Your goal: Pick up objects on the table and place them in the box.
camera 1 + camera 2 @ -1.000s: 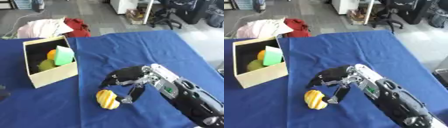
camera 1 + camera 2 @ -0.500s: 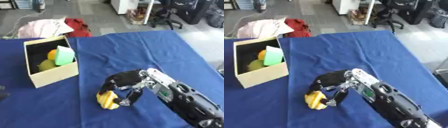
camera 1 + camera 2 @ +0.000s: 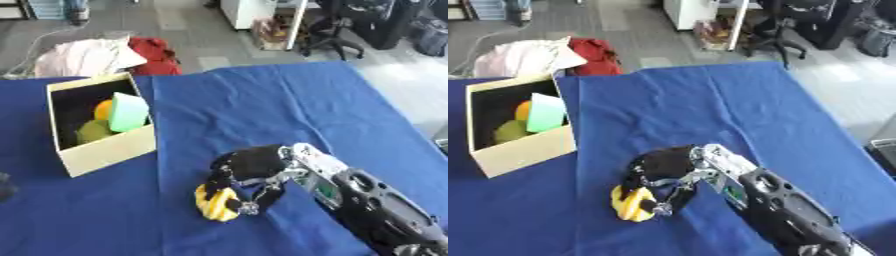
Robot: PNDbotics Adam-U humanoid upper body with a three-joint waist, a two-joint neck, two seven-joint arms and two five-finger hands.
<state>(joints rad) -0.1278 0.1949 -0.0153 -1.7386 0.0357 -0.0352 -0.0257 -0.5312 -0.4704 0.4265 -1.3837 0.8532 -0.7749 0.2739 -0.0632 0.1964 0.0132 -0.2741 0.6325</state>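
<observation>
Curling right hand (image 3: pixel 249 172) fingers round yellow object (image 3: pixel 214 202).

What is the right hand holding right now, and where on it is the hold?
The right hand has its fingers curled over the yellow object from above, closing on its upper right side. The object appears to rest on the blue tablecloth, not lifted.

My right arm (image 3: pixel 367 200) enters from the lower right corner and runs diagonally up and left toward the lower middle of the frame. The right hand (image 3: pixel 249 167) sits at its end, palm turned down, fingers (image 3: pixel 219 175) curled downward with the thumb (image 3: pixel 262 197) bent beneath, seemingly closed around something, though the contact is hard to make out. I see only the fingertips of my left hand, at the left edge of the left eye view.
</observation>
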